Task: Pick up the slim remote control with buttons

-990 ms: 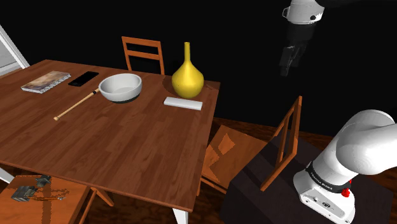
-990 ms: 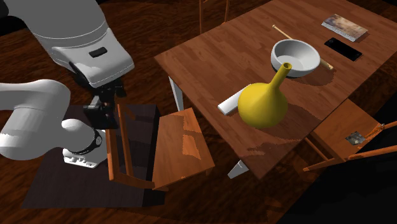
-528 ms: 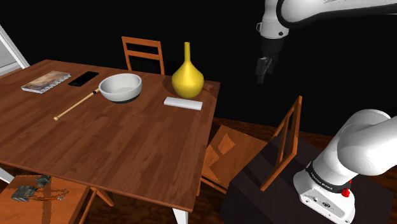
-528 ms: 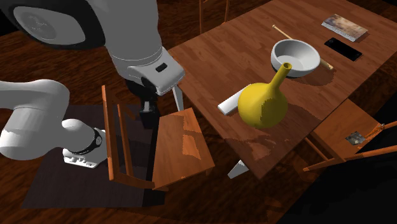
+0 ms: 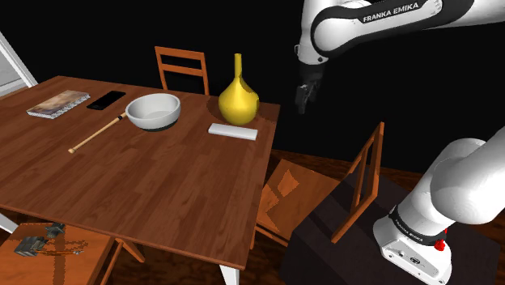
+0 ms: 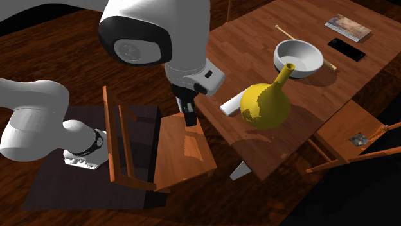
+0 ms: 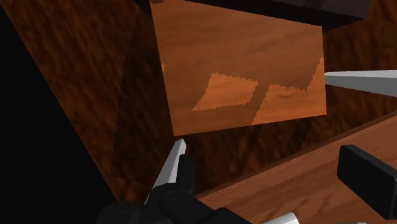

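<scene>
The slim remote (image 5: 233, 130) is drawn as a plain white bar; no buttons show on it. It lies flat on the wooden table (image 5: 146, 178) near its right edge, just in front of the yellow vase (image 5: 238, 99). The second exterior view has the remote (image 6: 229, 106) half hidden behind the arm, beside the vase (image 6: 265, 106). My gripper (image 5: 302, 100) hangs in the air off the table's far right corner, above and to the right of the remote. It points down over the chair seat (image 7: 242, 63), open and holding nothing, with black fingers (image 7: 184, 181) wide apart.
A white bowl (image 5: 153, 111), a wooden stick (image 5: 97, 133), a black flat slab (image 5: 106, 100) and a book (image 5: 58, 104) lie further left on the table. A wooden chair (image 5: 299, 194) stands between table and stand. Another chair (image 5: 182, 69) is behind the table.
The arm has swung from above the stand toward the shoulder view's left and down, bringing the gripper close to the table's corner. Its fingers stayed open. Nothing on the table moved.
</scene>
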